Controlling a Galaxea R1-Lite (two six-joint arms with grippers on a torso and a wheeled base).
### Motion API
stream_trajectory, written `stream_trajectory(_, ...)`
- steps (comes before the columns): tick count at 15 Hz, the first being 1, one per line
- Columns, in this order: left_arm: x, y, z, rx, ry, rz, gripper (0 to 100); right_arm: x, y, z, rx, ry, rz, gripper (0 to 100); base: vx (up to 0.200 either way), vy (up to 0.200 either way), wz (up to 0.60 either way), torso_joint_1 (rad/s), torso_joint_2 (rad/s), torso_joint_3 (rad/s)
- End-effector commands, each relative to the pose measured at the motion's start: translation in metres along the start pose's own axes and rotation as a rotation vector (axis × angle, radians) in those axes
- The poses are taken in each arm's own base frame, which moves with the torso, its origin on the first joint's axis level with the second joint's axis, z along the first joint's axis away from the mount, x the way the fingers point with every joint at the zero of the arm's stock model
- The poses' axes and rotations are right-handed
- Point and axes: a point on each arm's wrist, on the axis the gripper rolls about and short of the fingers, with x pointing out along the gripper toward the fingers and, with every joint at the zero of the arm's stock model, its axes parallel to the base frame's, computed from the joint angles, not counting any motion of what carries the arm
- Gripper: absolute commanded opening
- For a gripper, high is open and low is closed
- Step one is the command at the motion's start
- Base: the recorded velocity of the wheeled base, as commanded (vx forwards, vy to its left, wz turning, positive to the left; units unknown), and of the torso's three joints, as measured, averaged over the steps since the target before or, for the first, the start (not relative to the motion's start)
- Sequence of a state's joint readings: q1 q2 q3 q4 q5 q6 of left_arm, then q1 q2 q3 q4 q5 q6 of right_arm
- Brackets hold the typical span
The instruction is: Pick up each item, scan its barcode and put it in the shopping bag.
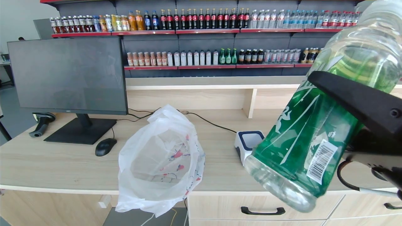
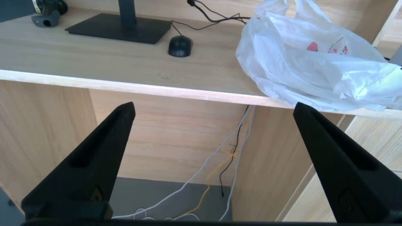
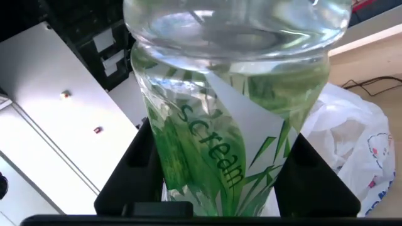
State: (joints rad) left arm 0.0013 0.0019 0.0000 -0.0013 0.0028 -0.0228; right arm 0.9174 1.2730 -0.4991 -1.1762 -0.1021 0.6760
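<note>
In the head view, the right claw [image 1: 323, 91] is clenched on a clear plastic bottle with a green label [image 1: 301, 135]. The claw holds the bottle in the air above the right part of the light wooden table [image 1: 62, 163]. The bottle is tilted, with its base low and near the camera and its neck up to the right. A white barcode patch on its label faces the camera. Just behind the bottle's base, a small white and dark blue scanner box [image 1: 249, 142] stands on the table. A white, thin plastic shopping bag [image 1: 161, 163] sits open at the table's front edge, left of the scanner, and its bottom sags over the edge. Farther left are a black computer mouse [image 1: 105, 146] and a dark flat monitor [image 1: 67, 75] on a black stand. Shelves of bottled drinks [image 1: 204, 22] line the back wall.

In the left wrist view, the left claw [image 2: 213, 163] is released, with its two black fingers [image 2: 107, 157] spread wide. It points about level, just above table-top height, in front of the wooden panel and some loose cables [image 2: 229, 157]. The bag lies on the table ahead of it.

In the right wrist view, the bottle stands clamped between the right claw's black fingers [image 3: 135, 169], and the bag is behind it.
</note>
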Motion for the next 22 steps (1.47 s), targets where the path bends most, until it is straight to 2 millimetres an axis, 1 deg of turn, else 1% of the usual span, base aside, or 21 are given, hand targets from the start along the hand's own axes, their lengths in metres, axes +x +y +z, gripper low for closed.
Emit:
stream_trajectory(1, 0.000, 0.000, 0.000, 0.000, -0.001, 0.001, 100, 0.022, -0.016, -0.026, 0.005, -0.008, -0.017, 0, 0.000, 0.000, 0.00, 0.000, 0.00, 0.000)
stream_trajectory(2, 0.000, 0.000, 0.000, 0.000, -0.001, 0.001, 100, 0.030, -0.021, -0.033, 0.003, -0.030, -0.039, 0, 0.000, 0.000, 0.00, 0.000, 0.00, 0.000)
stream_trajectory(4, 0.000, 0.000, 0.000, 0.000, -0.001, 0.001, 100, 0.035, -0.025, -0.040, -0.009, -0.025, -0.049, 0, 0.000, 0.000, 0.00, 0.000, 0.00, 0.000)
stream_trajectory(5, 0.000, 0.000, 0.000, 0.000, -0.001, 0.001, 100, 0.035, -0.024, -0.041, -0.007, -0.024, -0.041, 0, 0.000, 0.000, 0.00, 0.000, 0.00, 0.000)
stream_trajectory(9, 0.000, 0.000, 0.000, 0.000, -0.001, 0.001, 100, 0.037, -0.019, -0.040, -0.007, -0.039, -0.031, 0, 0.000, 0.000, 0.00, 0.000, 0.00, 0.000)
stream_trajectory(22, 0.000, 0.000, 0.000, 0.000, -0.001, 0.001, 100, 0.036, -0.018, -0.039, -0.024, -0.039, -0.029, 0, 0.000, 0.000, 0.00, 0.000, 0.00, 0.000)
